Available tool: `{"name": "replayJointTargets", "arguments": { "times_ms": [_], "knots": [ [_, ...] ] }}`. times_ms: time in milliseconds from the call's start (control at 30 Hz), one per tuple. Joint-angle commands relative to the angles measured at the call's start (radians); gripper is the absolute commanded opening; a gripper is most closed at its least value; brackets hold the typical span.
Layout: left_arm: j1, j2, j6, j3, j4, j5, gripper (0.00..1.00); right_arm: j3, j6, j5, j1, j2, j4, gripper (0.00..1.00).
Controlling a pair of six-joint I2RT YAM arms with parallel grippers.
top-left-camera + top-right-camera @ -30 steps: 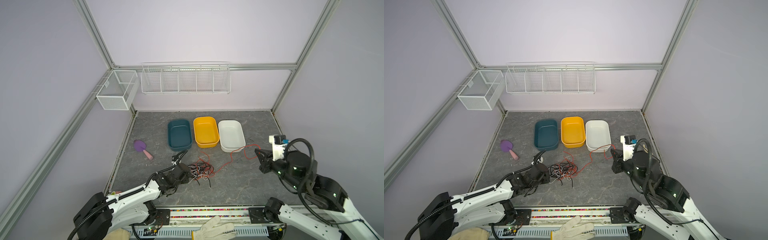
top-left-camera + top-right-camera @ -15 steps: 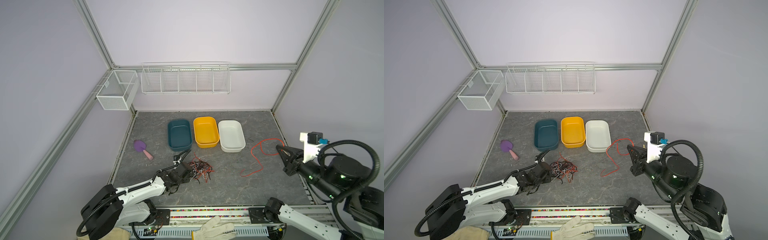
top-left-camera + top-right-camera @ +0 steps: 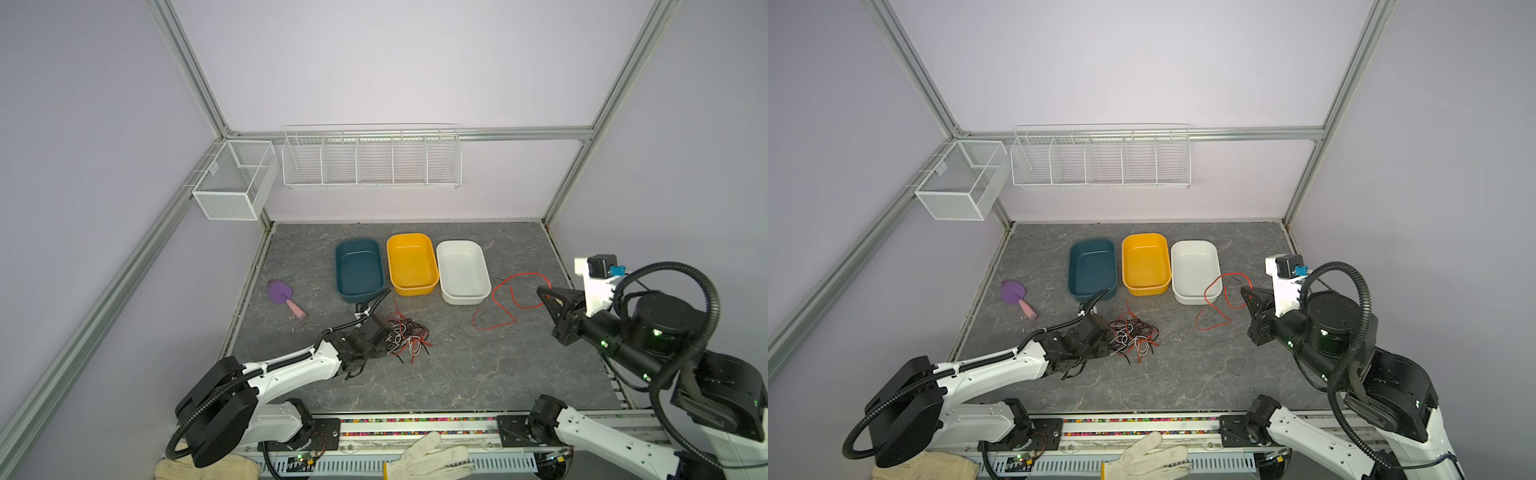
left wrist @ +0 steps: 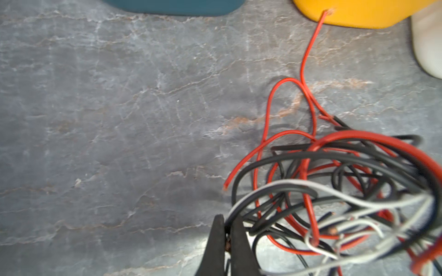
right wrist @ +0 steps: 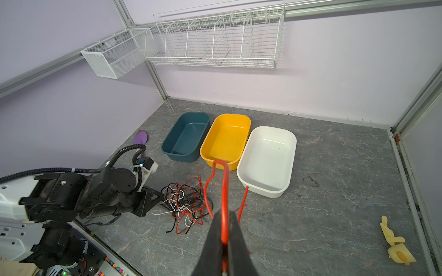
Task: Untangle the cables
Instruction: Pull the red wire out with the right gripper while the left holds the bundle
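My right claw (image 5: 224,215) is shut tight on one red cable (image 3: 493,293), and I can see the wire squeezed between its two fingers. That claw is up in the air over the right side of the desk (image 3: 457,374). The red cable loops away from it and down to the desk, just beside the white bin (image 3: 461,268). In both top views this red cable lies apart from the tangle of cables (image 3: 405,334), with bare desk between them. The tangle is a small heap of red, black and white wires near the middle of the desk, in front of the teal bin (image 3: 359,270) and the yellow bin (image 3: 411,262). One thin red wire pokes out of the heap and its tip reaches the yellow bin's wall. My left claw (image 4: 226,219) sits low at the left edge of the heap. Its fingers are almost together, with only a thin slit between them, and black wires from the heap run right in between the tips. A purple scoop (image 3: 280,292) with a pink handle lies far off to the left, near the wall. All three bins stand side by side in a row.
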Motion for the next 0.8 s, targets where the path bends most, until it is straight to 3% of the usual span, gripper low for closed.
{"name": "replayJointTargets", "arguments": {
  "times_ms": [0,33,100,200,300,400,567,767],
  "knots": [
    [0.006,-0.034,0.027,0.04,-0.027,0.016,0.21,-0.017,-0.023,-0.016,-0.004,0.015,0.038,0.06],
    [0.006,-0.046,0.031,0.045,-0.03,0.02,0.3,-0.02,-0.022,-0.02,-0.005,0.019,0.043,0.06],
    [0.006,-0.078,0.061,0.054,-0.031,0.04,0.58,-0.028,-0.021,-0.032,-0.004,0.028,0.048,0.06],
    [0.006,-0.137,0.088,0.074,-0.058,0.038,0.79,-0.042,-0.017,-0.048,-0.005,0.034,0.088,0.06],
    [0.006,-0.206,0.133,0.088,-0.076,0.024,0.92,-0.05,-0.015,-0.061,-0.004,0.04,0.097,0.06],
    [0.006,-0.27,0.164,0.121,-0.121,-0.015,1.0,-0.057,-0.015,-0.061,-0.004,0.046,0.1,0.06],
    [0.006,-0.34,0.264,0.214,-0.213,-0.097,0.99,-0.076,-0.018,-0.05,-0.005,0.05,0.111,0.06],
    [0.006,-0.334,0.558,0.275,-0.202,-0.12,0.99,-0.086,-0.024,-0.035,-0.005,0.094,0.135,0.06]
  ]
}}
